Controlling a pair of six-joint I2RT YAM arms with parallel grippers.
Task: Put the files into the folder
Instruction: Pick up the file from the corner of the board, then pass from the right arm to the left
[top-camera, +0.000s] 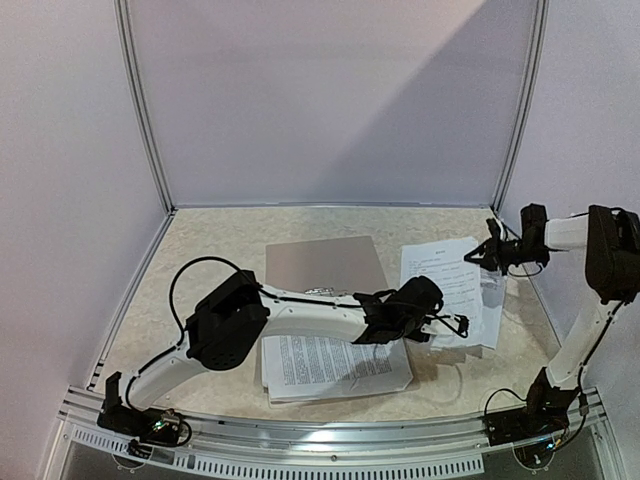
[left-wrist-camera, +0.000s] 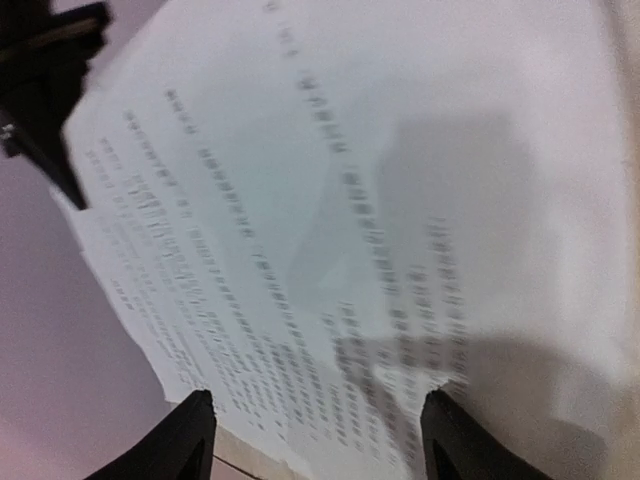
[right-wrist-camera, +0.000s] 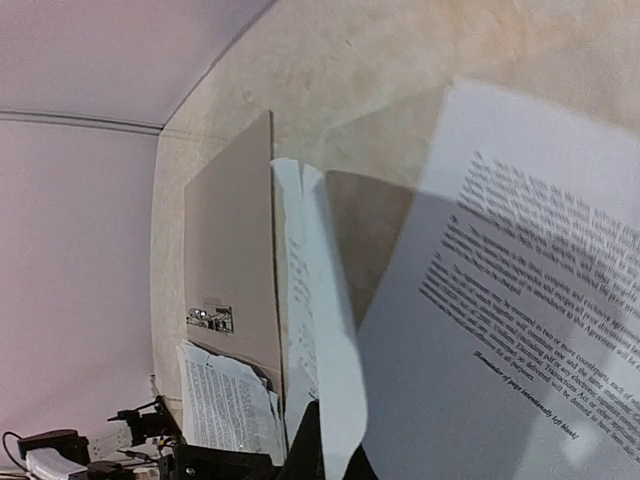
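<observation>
Robotics lab test booth, not a home or office: plain pale wall panels (top-camera: 330, 100) betw. metal posts (top-camera: 143, 110) box in a marble-look surface (top-camera: 220, 240), w/ left arm (top-camera: 300, 318) & right arm (top-camera: 590, 300) bolted to a rail (top-camera: 330, 432).

walls (top-camera: 330, 100): plain pale lilac | tabletop (top-camera: 210, 240): beige speckled | corner posts (top-camera: 145, 110): silver metal

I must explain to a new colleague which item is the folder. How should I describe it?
Look at the beige table in front of the two arms. Near its middle lies a flat rectangle, the folder. It is plain dull brown with no print, whereas the white sheets to its right and the pages at its near end carry black text.
</observation>
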